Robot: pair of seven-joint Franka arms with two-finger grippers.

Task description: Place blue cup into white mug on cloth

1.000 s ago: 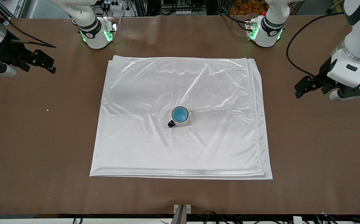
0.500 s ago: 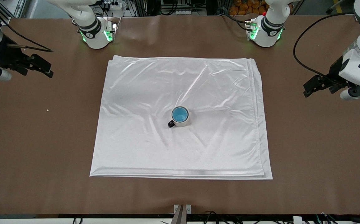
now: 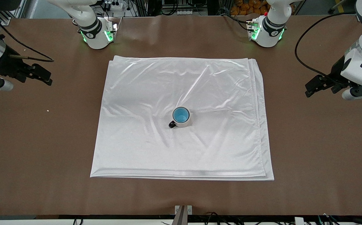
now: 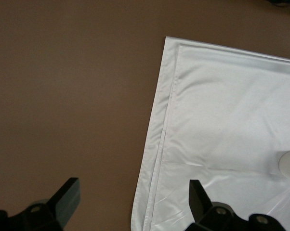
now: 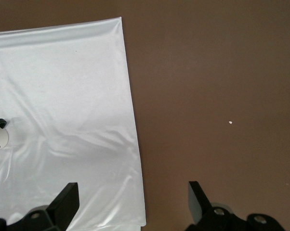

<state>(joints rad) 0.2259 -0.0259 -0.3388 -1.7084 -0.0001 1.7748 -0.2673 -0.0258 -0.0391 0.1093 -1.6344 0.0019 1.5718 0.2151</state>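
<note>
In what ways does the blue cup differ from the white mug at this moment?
The blue cup is light blue with a bright blue inside, while the white mug is cream-white outside. The blue cup has no handle, while the white mug has a small dark loop handle. The blue cup sits inside the white mug, while the white mug stands directly on the cloth. Both are upright, with their openings facing up.
</note>
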